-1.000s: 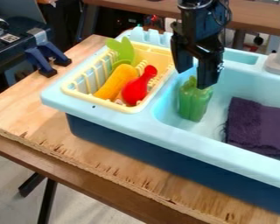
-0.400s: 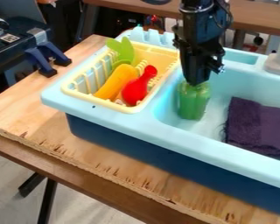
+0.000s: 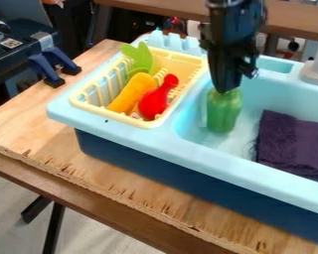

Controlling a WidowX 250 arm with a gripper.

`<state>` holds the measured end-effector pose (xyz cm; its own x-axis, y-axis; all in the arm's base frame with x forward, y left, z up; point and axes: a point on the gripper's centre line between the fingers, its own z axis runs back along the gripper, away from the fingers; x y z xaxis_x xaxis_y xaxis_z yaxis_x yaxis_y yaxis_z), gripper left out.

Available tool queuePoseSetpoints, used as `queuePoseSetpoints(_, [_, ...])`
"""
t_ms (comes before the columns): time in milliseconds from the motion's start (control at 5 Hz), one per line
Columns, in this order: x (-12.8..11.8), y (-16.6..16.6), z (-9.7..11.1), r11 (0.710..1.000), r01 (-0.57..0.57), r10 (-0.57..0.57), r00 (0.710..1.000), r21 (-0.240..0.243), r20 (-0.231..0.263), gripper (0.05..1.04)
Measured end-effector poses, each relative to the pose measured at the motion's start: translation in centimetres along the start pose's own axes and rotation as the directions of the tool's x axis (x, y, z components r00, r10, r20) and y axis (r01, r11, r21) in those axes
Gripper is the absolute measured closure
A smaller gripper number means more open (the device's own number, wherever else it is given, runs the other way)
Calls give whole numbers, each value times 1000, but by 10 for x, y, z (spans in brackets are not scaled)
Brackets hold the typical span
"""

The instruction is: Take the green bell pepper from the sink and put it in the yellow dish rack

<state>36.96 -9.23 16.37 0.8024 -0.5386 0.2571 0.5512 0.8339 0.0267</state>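
We went from open to closed: hand (image 3: 225, 91) was clamped on top of the green pepper (image 3: 223, 113), which had shifted slightly up in view, inside sink basin (image 3: 188, 130) between yellow rack (image 3: 145, 122) and purple cloth (image 3: 294, 141)

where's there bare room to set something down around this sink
The pale wooden tabletop left of the light blue plastic sink is bare, as is the basin floor behind the dark purple cloth. Crowded: the yellow plastic rack, holding an orange toy, a red toy and a green leafy toy, and where the black gripper holds the green toy pepper.
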Motion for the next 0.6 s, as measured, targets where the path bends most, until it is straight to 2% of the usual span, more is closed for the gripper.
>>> queuePoseSetpoints(200, [9, 4, 37, 1000, -7, 4, 995, 30, 104, 981])
queuePoseSetpoints(400, [19, 17, 77, 999, -38, 29, 974, 35, 225, 981])
queuePoseSetpoints(600, [17, 39, 104, 994, -97, 77, 951, 51, 298, 981])
